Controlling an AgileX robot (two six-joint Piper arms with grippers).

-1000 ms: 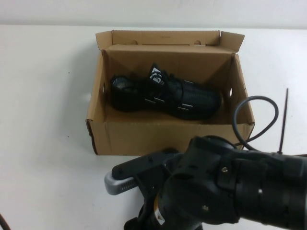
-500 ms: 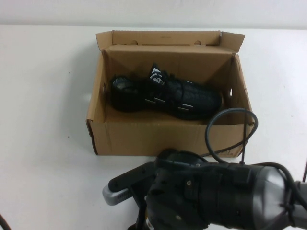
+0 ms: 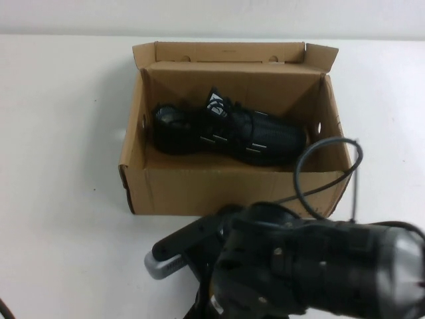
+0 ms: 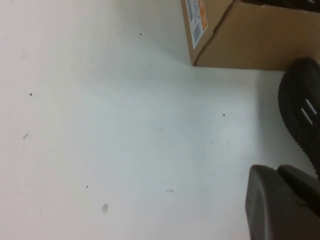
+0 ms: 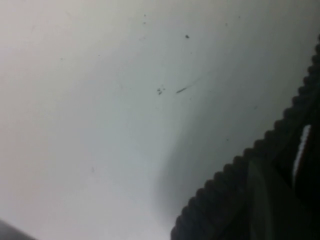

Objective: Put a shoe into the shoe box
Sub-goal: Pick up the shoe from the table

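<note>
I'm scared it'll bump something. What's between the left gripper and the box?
Mostly bare table, plus the end of another shoe, in the left wrist view between left gripper and shoe box. The right gripper hides under its arm.

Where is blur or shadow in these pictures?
High view: the right arm is a blurred foreground mass; the shoe shadowed in the shoe box. Left wrist view: left gripper dark, near the box. Right wrist view: all soft; right gripper murky over table.
</note>
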